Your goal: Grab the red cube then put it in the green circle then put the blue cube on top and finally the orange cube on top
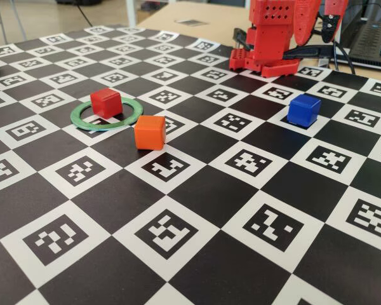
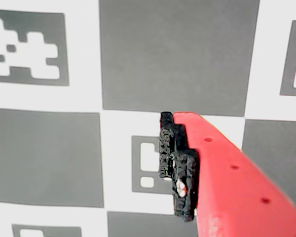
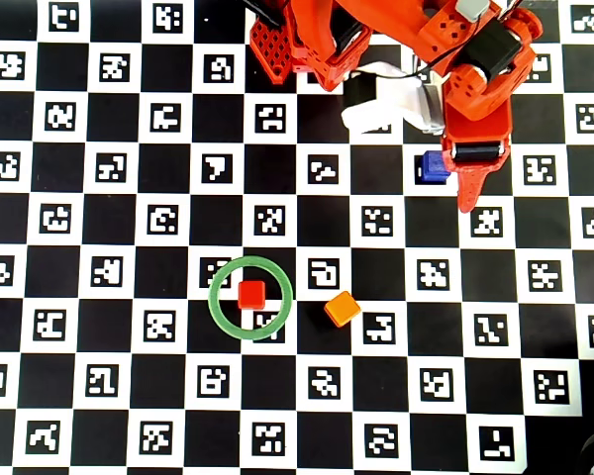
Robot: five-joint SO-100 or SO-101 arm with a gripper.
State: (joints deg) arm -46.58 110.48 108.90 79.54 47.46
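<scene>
Overhead view: red cube (image 3: pixel 250 293) inside green circle (image 3: pixel 250 298); blue-cube step pending.
Claw (image 3: pixel 467 201) clenched, empty, beside blue cube (image 3: pixel 435 165), far right; must spread, then descend over it.

**Layout as we found it**

In the overhead view we find the red cube (image 3: pixel 250 293) inside the green circle (image 3: pixel 218 316), the orange cube (image 3: pixel 342 309) just right of it, and the blue cube (image 3: pixel 434 165) well apart, up and right.
</scene>
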